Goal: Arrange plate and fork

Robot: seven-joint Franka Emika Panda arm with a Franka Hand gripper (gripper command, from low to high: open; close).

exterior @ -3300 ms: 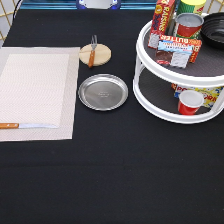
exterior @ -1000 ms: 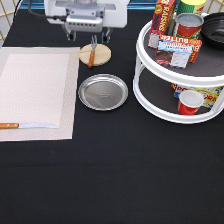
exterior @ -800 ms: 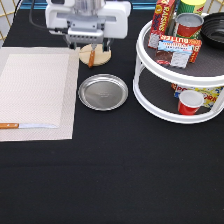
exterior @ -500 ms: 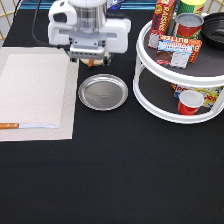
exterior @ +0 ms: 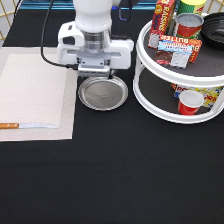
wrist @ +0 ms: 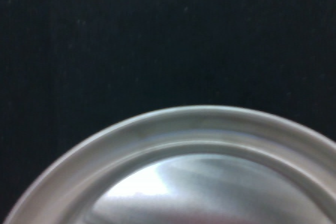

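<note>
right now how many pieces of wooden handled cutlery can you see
1: a knife on the placemat at the exterior view's left. The end effector above the plate may hide others.

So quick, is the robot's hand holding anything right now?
Gripper: right above the far rim of the plate; it is open and holding nothing.

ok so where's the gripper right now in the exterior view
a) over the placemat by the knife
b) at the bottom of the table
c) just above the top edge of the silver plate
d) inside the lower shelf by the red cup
c: the gripper hangs at the top rim of the plate, which lies on the black cloth beside the placemat.
</note>
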